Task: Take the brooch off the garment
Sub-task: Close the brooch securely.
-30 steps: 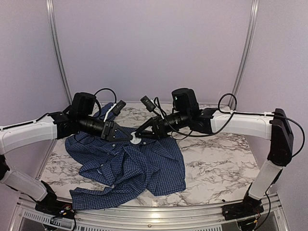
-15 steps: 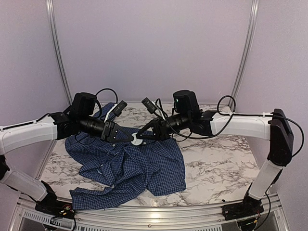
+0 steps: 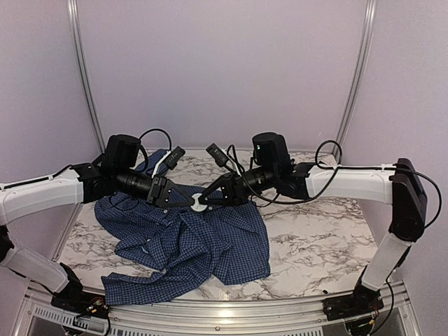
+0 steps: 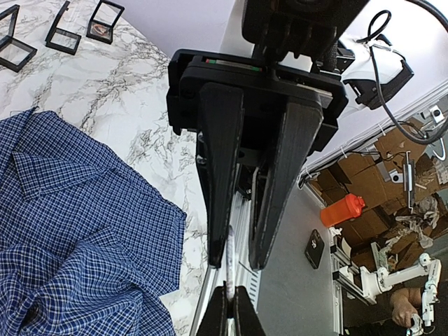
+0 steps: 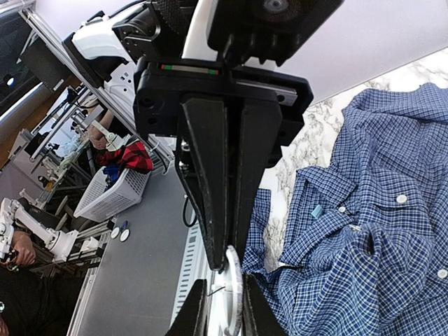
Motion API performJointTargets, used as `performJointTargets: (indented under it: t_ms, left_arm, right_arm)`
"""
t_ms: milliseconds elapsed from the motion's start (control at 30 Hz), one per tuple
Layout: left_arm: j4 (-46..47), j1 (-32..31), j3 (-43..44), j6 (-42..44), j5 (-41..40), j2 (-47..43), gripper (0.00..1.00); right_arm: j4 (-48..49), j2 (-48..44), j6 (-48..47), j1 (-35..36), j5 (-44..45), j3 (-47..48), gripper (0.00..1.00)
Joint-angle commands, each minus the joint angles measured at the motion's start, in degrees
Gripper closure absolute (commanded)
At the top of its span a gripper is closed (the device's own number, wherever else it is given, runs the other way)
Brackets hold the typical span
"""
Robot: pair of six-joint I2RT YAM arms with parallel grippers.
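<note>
The garment (image 3: 203,245) is a dark blue checked shirt, crumpled on the marble table. Just above its collar end, both grippers meet tip to tip. The brooch (image 3: 199,204) shows as a pale round disc, edge-on in the wrist views. My right gripper is shut on the brooch's (image 4: 229,262) rim. My left gripper straddles the brooch (image 5: 235,284) with its jaws narrowly apart. One finger touches the disc, and a gap with a thin pin shows on the other side. Whether the brooch touches the shirt (image 5: 378,224) behind it, I cannot tell.
Three small black frame boxes (image 4: 105,21) lie on the marble table (image 3: 315,238) beyond the shirt (image 4: 70,231). Cables loop off the right arm (image 3: 329,150). Upright frame posts (image 3: 82,77) stand at the back corners.
My right gripper has shifted slightly with the brooch. The right gripper has kept its grip, and the disc has barely moved.
</note>
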Motion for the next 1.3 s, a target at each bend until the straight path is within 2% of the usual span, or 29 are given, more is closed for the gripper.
performJointTargets:
  t_ms: [0, 567, 767, 1000, 1267]
  left_arm:
    - [2.6, 0.0, 1.0, -0.6, -0.2, 0.3, 1.00]
    - [3.0, -0.3, 0.8, -1.3, -0.3, 0.2, 1.00]
    - [1.5, -0.3, 0.7, -0.4, -1.0, 0.0, 1.00]
    - [1.0, -0.4, 0.7, -0.1, -1.3, -0.2, 1.00]
    - [1.4, -0.7, 0.9, -0.5, -1.3, -0.1, 1.00]
  right_arm:
    - [1.3, -0.3, 0.3, -0.2, -1.7, -0.2, 0.83]
    - [1.6, 0.7, 0.8, -0.1, -1.1, 0.2, 0.91]
    - [1.2, -0.1, 0.3, -0.2, -1.4, -0.4, 0.87]
    - [6.9, -1.2, 5.2, -0.3, -3.5, -2.0, 0.77]
    - [12.5, -0.8, 10.1, -0.3, -3.3, -3.2, 0.77]
